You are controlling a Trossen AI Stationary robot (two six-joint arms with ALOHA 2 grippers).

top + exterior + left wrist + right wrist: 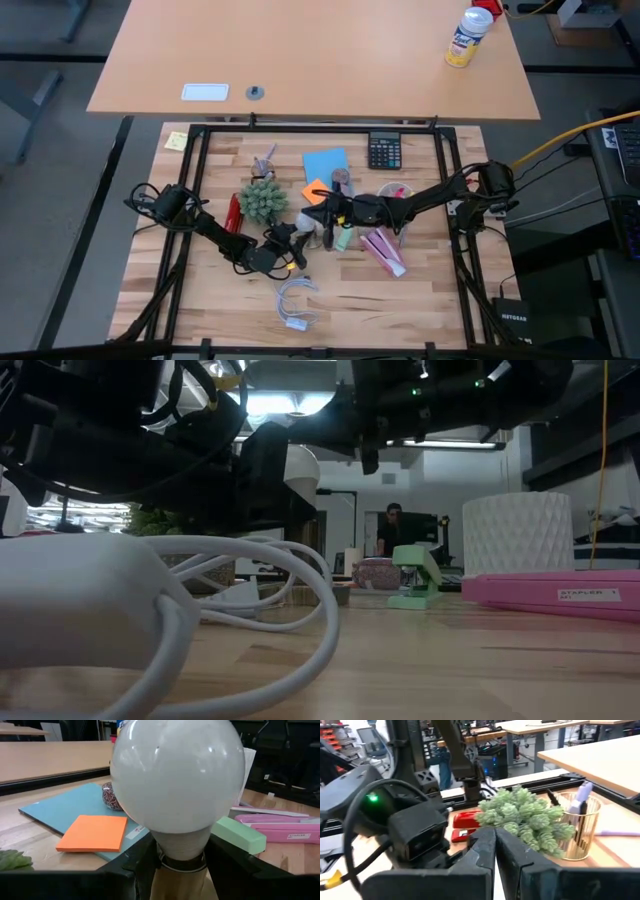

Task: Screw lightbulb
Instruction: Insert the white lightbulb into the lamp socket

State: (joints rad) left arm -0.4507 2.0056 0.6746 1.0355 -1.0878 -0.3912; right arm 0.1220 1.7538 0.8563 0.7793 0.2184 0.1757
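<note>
The lightbulb (177, 775), a frosted white globe narrowing to a grey base, fills the left wrist view and shows in the low view (300, 465) above the table. My left gripper (182, 865) is shut on it at the middle of the table (295, 248). My right gripper (495, 837) is shut and hangs just beyond the bulb (322, 215), facing my left wrist. Whether it touches the globe, I cannot tell. The white looped cord (295, 300) lies on the table near the front edge. My left gripper pinches the bulb's narrow neck (181, 851), just above the dark ring of its base, between its two fingers (142, 867), one on each side. The globe sticks up above the fingers. In the low view the bulb is clear of the table.
A green plant (263, 200) and a red stapler (233, 212) stand beside my left arm. A blue notebook (325, 163) with an orange pad (316, 188), a calculator (384, 152), a green stapler (240, 832) and a pink stapler (383, 250) lie around the grippers.
</note>
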